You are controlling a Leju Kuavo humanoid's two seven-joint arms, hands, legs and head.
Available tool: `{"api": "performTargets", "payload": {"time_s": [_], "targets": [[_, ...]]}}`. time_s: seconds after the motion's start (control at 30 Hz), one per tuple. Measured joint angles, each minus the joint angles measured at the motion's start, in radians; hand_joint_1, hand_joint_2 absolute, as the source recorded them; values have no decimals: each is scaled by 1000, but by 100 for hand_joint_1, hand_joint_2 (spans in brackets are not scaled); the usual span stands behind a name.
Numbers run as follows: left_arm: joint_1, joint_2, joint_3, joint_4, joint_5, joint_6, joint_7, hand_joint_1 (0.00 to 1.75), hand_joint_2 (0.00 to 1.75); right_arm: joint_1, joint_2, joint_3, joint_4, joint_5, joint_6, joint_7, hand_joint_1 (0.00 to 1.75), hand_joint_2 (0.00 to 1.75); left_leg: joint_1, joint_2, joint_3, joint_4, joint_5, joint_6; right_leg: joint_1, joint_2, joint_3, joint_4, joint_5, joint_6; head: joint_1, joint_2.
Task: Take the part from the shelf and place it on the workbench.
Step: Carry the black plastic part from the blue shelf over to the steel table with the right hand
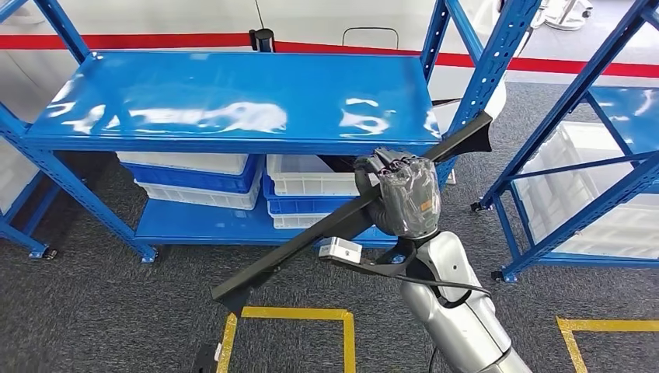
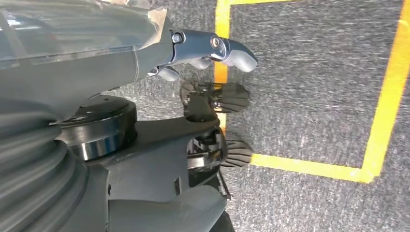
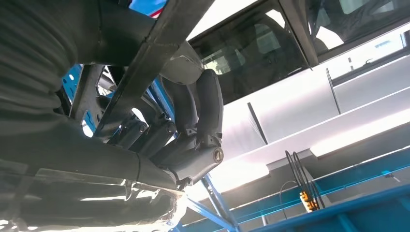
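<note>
You have the part point(image 1: 342, 225), a long dark bar, clear of the shelf point(image 1: 233, 101): your right hand point(image 1: 400, 194) is wrapped around it near its middle, just in front of the shelf's front edge, and the bar slants from low on the left, over the yellow floor marking point(image 1: 295, 313), up to the shelf's right post point(image 1: 497, 66). The take looks done, so the carry to the workbench comes next; no workbench is in sight, so you will probably need to turn first. Your left hand point(image 2: 208, 55) hangs over the floor with nothing in it, fingers open. Mind the bar's upper end, which sits close to that post, and the second rack point(image 1: 591, 155) right of the shelf. White and blue bins point(image 1: 233, 183) sit under the shelf's top board.
</note>
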Motion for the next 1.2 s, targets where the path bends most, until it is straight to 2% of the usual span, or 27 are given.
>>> {"api": "performTargets", "payload": {"time_s": [0.03, 0.07, 0.1, 0.13, 0.17, 0.23, 0.27, 0.33, 0.37, 0.4, 0.43, 0.5, 0.53, 0.57, 0.6, 0.63, 0.7, 0.77, 0.8, 0.83, 0.9, 0.97, 1.03, 1.07, 1.1, 1.13, 1.2], "targets": [[0, 0, 2, 0, 1, 0, 0, 0, 175, 9, -2, -2, -8, 2, -2, 0, 175, 175, -4, 0, -12, 1, 9, 4, 1, 0, -14, 62, -30, -2, 2, 0], [1, 0, 3, 0, 2, 0, -1, 0, 175, 20, -5, -4, -18, 5, -5, 0, 175, 175, -10, 0, -23, 1, 17, 6, 3, 0, -14, 99, -41, 0, 2, 0], [1, 0, 5, 0, 2, 0, -1, 0, 175, 32, -7, -7, -30, 8, -8, 0, 175, 175, -15, 0, -34, 2, 25, 8, 6, 0, 2, 103, -35, 3, 2, 0], [1, 0, 6, 0, 2, 0, -2, 0, 175, 44, -10, -10, -42, 12, -11, 0, 175, 175, -20, -1, -43, 2, 33, 9, 10, 0, 37, 67, -18, 6, 2, 0], [1, 0, 6, 0, 2, 0, -2, 0, 175, 55, -12, -15, -57, 15, -15, 0, 175, 175, -25, -2, -52, 3, 41, 10, 15, 0, 88, -1, 2, 4, 2, 0], [1, 0, 8, 0, 3, 1, -2, 0, 175, 75, -15, -23, -88, 20, -22, 0, 175, 175, -32, -2, -63, 3, 55, 6, 28, -1, 183, -147, 18, -10, 0, 0], [1, 0, 9, 0, 3, 1, -3, 0, 175, 84, -16, -28, -104, 23, -26, 0, 175, 175, -33, -1, -65, 3, 62, 3, 33, -2, 209, -191, 18, -17, 0, 0], [1, 0, 10, 0, 5, 3, -3, 0, 175, 104, -19, -37, -130, 28, -31, 1, 175, 175, -31, 1, -68, -1, 78, -6, 37, -2, 211, -216, 26, -26, 0, 0], [2, 2, 12, 0, 6, 3, -3, 0, 175, 111, -19, -41, -140, 31, -33, 1, 175, 175, -29, -1, -72, 0, 77, -11, 31, -3, 208, -221, 34, -31, 2, 0], [2, 3, 13, 0, 8, 4, -3, 0, 175, 117, -20, -44, -148, 33, -34, 1, 175, 175, -27, -4, -78, 9, 62, -18, 25, -4, 203, -225, 45, -39, 2, 0], [2, 4, 14, 0, 9, 4, -3, 0, 175, 122, -19, -47, -155, 34, -35, 2, 175, 175, -25, -6, -90, 37, 28, -26, 18, -4, 197, -229, 56, -47, 0, 0], [2, 8, 15, 0, 12, 7, -3, 0, 175, 133, -18, -52, -166, 37, -36, 1, 175, 175, -11, -9, -122, 147, -72, -46, 12, -5, 177, -230, 78, -55, -4, 0], [2, 9, 15, 0, 13, 9, -3, 0, 175, 140, -18, -56, -170, 37, -36, 1, 175, 175, -2, -9, -137, 213, -111, -57, 11, -5, 164, -229, 88, -54, -5, 0], [3, 11, 16, 0, 14, 11, -3, 0, 175, 148, -18, -59, -172, 38, -37, 1, 175, 175, 8, -9, -142, 262, -127, -66, 8, -5, 151, -228, 98, -49, -5, 0], [3, 13, 17, 0, 15, 12, -3, 0, 175, 154, -18, -63, -173, 38, -37, 1, 175, 175, 17, -8, -134, 282, -121, -76, 4, -5, 139, -226, 105, -43, -5, 0], [3, 14, 18, 0, 15, 12, -3, 0, 175, 160, -19, -66, -173, 38, -37, 1, 175, 175, 25, -8, -107, 264, -98, -85, -2, -5, 129, -223, 111, -36, -5, 0], [3, 15, 20, 0, 17, 14, -3, 0, 175, 168, -19, -70, -176, 38, -39, -1, 175, 175, 40, -9, -13, 142, -54, -105, -12, -5, 111, -212, 119, -24, -6, 0], [2, 15, 23, 0, 21, 18, -4, 0, 175, 171, -19, -76, -180, 36, -42, -7, 175, 175, 41, -15, 56, 31, -48, -113, -12, -5, 95, -201, 128, -10, -10, 0], [2, 15, 26, 0, 25, 21, -5, 0, 175, 173, -19, -78, -181, 34, -44, -10, 175, 175, 37, -19, 64, 11, -57, -111, -9, -5, 89, -199, 134, -1, -11, 0], [3, 15, 28, 0, 28, 23, -6, 0, 175, 175, -19, -82, -182, 31, -47, -14, 175, 175, 32, -20, 61, 5, -56, -102, -6, -4, 86, -201, 142, 11, -11, 0], [3, 15, 32, 0, 33, 27, -7, 0, 175, 182, -20, -88, -181, 25, -51, -20, 175, 175, 27, -17, 52, -5, -43, -75, -8, -4, 74, -203, 140, 27, -10, 0], [3, 16, 37, 0, 38, 33, -8, 0, 175, 186, -22, -94, -181, 21, -53, -24, 175, 175, 24, -13, 38, -16, -24, -43, -11, -4, 45, -141, 86, 25, -8, 0], [3, 16, 42, 0, 42, 38, -8, 0, 175, 189, -23, -98, -179, 19, -55, -26, 175, 175, 17, -9, 18, -15, -8, -23, -8, -3, 0, -4, 5, 16, -5, 0], [4, 16, 45, 0, 43, 40, -7, 0, 175, 190, -23, -100, -177, 18, -55, -26, 175, 175, 12, -8, 8, -14, -1, -17, -5, -3, -15, 57, -19, 17, -4, 0], [4, 16, 46, 0, 44, 42, -6, 0, 175, 191, -24, -103, -175, 17, -56, -26, 175, 175, 7, -7, -2, -13, 6, -13, -2, -3, -13, 90, -25, 19, -4, 0], [4, 16, 47, 0, 44, 44, -5, 0, 175, 191, -24, -107, -173, 17, -56, -26, 175, 175, 1, -7, -11, -12, 13, -11, 3, -3, 8, 84, -16, 21, -3, 0], [4, 16, 52, 0, 46, 47, -3, 0, 175, 191, -24, -112, -170, 16, -57, -26, 175, 175, -9, -8, -23, -10, 24, -9, 14, -2, 98, -34, 25, 15, -2, 0]]}}
